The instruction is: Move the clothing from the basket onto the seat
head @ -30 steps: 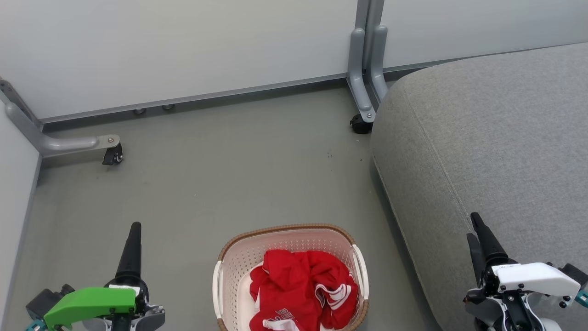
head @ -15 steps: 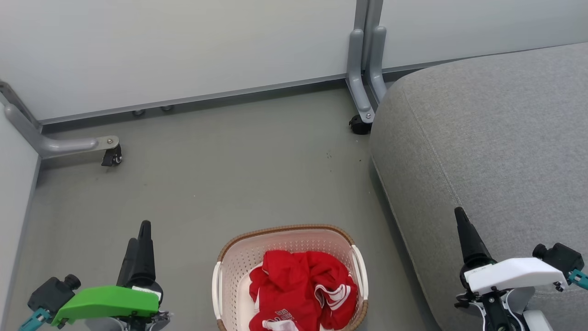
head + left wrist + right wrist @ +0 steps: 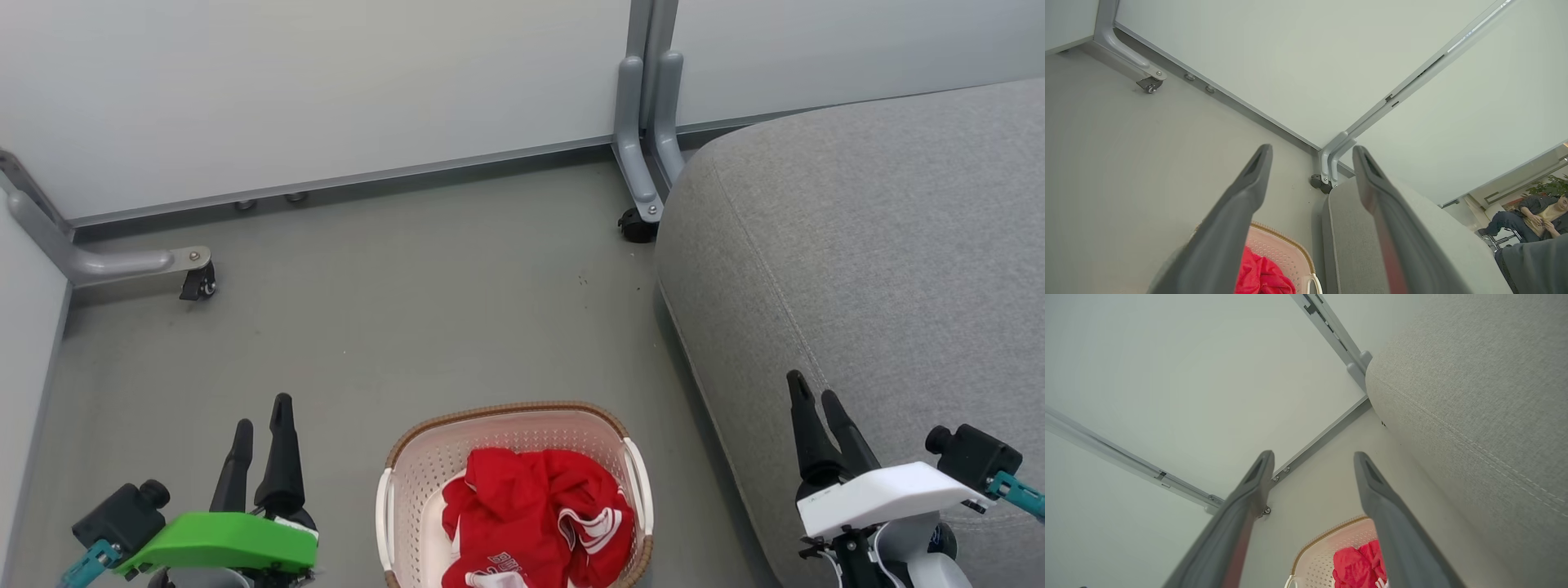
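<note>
Plainly, the clothing [image 3: 535,518] is heaped, crumpled, in the basket [image 3: 506,411], which stands on the floor [image 3: 367,327] just beside the seat [image 3: 882,245] and is cut off by the bottom edge of the head view. The basket is flanked by both grippers. The left gripper [image 3: 263,412] is held over bare floor on its left and the right gripper [image 3: 811,387] over the near edge of the seat on its right. Both are seen with fingers parted and nothing between them. The heap is set back toward the robot from both pairs of fingertips, about equally far from each, so neither arm can be called nearer. No long axis can be made out in the heap. Since the seat lies to the right, the right arm is judged better placed for the carry, and an inward, downward reach would be needed first.
</note>
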Robot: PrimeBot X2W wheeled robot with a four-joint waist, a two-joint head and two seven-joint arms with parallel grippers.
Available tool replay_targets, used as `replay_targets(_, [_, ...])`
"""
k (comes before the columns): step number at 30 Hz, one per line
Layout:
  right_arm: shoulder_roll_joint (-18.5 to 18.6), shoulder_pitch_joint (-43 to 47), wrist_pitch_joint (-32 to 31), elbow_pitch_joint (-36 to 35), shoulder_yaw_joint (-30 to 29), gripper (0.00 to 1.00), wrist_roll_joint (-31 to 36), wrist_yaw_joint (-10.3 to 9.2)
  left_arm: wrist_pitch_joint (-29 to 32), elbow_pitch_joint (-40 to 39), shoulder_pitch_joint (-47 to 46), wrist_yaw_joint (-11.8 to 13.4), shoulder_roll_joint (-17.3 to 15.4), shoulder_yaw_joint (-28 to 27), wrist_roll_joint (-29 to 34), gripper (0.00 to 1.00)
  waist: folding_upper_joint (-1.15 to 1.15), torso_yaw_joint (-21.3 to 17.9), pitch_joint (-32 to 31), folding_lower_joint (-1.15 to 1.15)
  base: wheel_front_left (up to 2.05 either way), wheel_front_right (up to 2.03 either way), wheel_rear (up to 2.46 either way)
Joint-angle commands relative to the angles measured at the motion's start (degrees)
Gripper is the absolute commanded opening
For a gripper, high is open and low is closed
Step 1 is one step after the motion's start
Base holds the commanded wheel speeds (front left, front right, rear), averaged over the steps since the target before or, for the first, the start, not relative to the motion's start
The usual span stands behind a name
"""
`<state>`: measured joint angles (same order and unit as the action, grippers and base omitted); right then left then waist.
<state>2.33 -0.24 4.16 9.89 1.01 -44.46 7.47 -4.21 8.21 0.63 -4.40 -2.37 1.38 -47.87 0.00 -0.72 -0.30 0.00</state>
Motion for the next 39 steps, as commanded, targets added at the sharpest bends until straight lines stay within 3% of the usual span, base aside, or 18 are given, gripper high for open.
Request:
replay_targets(1, [0.32,0.16,0.87,-1.29,0.54,1.0,2.83,0.02,-0.84,-1.14,0.24,0.33,-0.35,0.35,3.16,1.0,0.0,-0.01,-0.07,0.0,0.0,0.0,0.0])
replay_targets(39, [0.53,2.94,6.86,-5.03,2.26,1.0,26.26,0.02,-6.76,-4.54,3.75,3.02,-0.56,3.88,28.96,1.0,0.0,-0.34,-0.73,0.0,0.0,0.0,0.0])
